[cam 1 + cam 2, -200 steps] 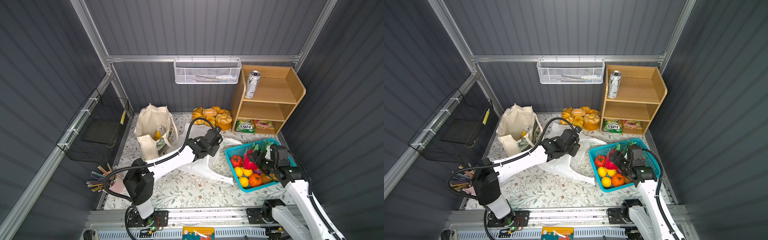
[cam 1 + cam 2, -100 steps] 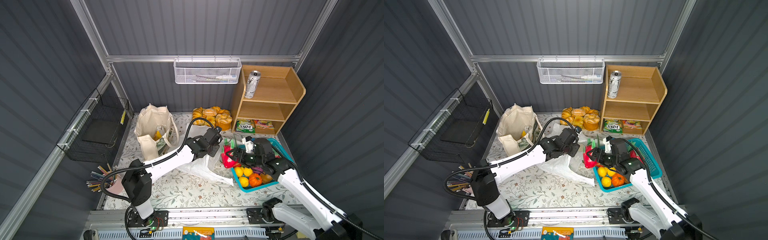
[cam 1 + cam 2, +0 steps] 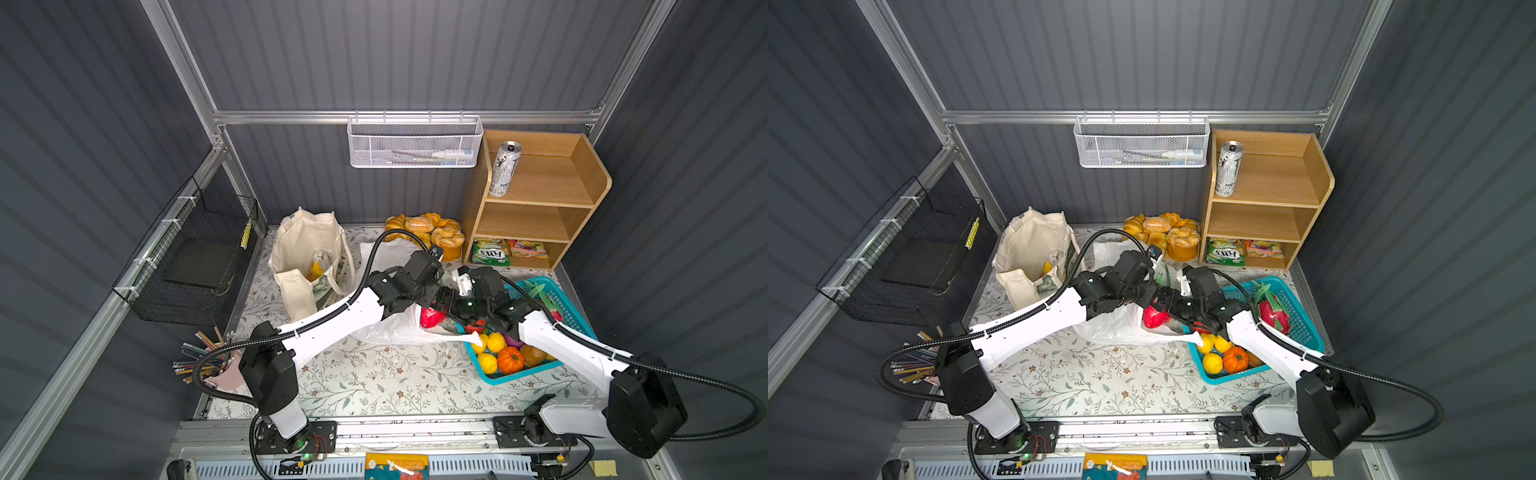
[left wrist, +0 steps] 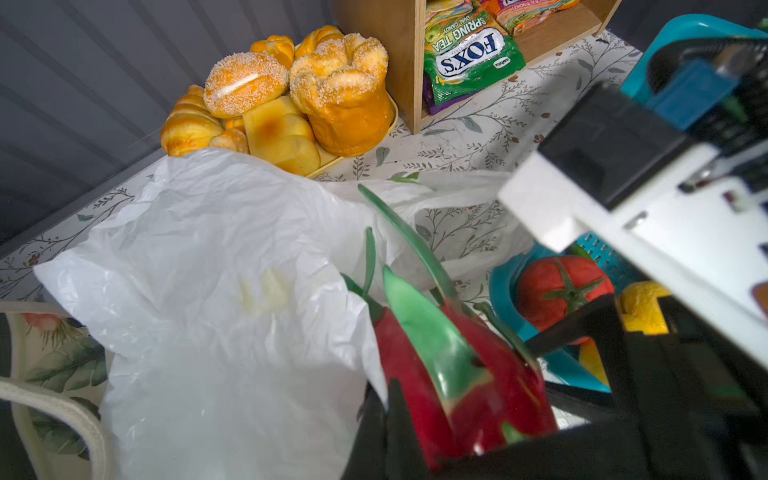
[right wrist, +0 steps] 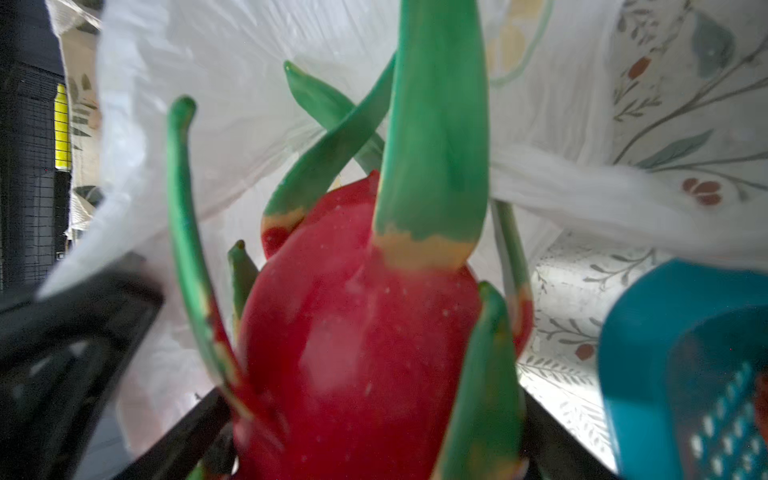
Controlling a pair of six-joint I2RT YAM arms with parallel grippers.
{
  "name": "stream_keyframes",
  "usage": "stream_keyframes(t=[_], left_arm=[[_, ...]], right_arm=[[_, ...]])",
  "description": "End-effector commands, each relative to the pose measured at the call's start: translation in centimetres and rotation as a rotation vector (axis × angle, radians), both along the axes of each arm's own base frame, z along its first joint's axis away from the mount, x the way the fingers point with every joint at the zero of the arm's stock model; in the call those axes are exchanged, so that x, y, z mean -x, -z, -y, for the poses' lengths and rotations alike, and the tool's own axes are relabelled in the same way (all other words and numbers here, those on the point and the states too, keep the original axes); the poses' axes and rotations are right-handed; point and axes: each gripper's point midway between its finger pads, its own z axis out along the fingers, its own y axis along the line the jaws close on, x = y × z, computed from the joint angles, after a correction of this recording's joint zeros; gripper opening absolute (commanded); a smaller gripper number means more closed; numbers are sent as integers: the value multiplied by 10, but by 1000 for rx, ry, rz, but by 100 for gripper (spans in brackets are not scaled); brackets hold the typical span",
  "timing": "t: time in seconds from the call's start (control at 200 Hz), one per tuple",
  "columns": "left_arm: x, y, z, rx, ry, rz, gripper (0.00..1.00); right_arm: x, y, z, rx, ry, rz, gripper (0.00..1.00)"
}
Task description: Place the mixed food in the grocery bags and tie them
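Note:
My right gripper (image 5: 374, 436) is shut on a pink-red dragon fruit (image 5: 361, 332) with green leafy tips and holds it at the mouth of the white plastic bag (image 3: 390, 328). My left gripper (image 4: 388, 415) is shut on that bag's rim (image 4: 365, 332) and holds it up beside the fruit (image 4: 457, 374). In both top views the two grippers meet at mid-table, with the fruit (image 3: 1154, 318) between them. A second dragon fruit (image 3: 1273, 313) lies in the turquoise basket. The silver-white can (image 3: 503, 168) stands on the top shelf. The cream canvas tote (image 3: 303, 249) stands open at back left, with something yellow (image 3: 314, 272) inside.
The turquoise basket (image 3: 573, 307) at right holds a tomato, lemons and a small pumpkin. Bread rolls (image 3: 428, 230) sit at the back beside the wooden shelf (image 3: 582, 195), which holds sweet packets (image 3: 490, 251) at the bottom. A pencil cup (image 3: 216, 361) stands at front left.
My right gripper has lifted the dragon fruit out of the basket and carried it left to the plastic bag's mouth. The left arm has barely moved and keeps its hold on the bag.

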Motion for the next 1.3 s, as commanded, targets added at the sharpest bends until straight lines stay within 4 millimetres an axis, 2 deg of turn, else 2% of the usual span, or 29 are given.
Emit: stream_keyframes(t=[0.0, 0.245, 0.265, 0.335, 0.49, 0.565, 0.68, 0.79, 1.046, 1.151, 1.291], left_arm=[[-6, -36, -3, 54, -26, 53, 0], [-15, -40, -9, 54, -68, 71, 0], [-16, -40, -9, 51, -72, 71, 0], [-16, -39, -9, 47, -77, 69, 0], [-18, -33, -11, 29, -83, 57, 0], [-18, -31, -11, 24, -81, 53, 0], [-18, -29, -10, 25, -80, 49, 0], [-20, -28, -10, 19, -83, 48, 0], [-21, -26, -10, 7, -82, 43, 0], [-20, -28, -10, 13, -71, 41, 0], [-16, -29, -8, 26, -47, 36, 0]], right_arm=[[1, -14, 2, -18, 11, 52, 56], [26, -8, 23, 19, 41, 16, 56], [25, -16, 30, 23, 71, 48, 56], [31, -21, 38, 22, 94, 73, 55], [44, -36, 46, 18, 74, 141, 55], [50, -37, 49, 29, 57, 159, 55], [56, -31, 45, 28, 9, 151, 53], [68, -31, 31, -4, -90, 136, 52], [99, -58, 26, -41, -255, 267, 52], [104, -50, 28, -25, -268, 243, 52], [90, -33, 20, -14, -257, 202, 52]])
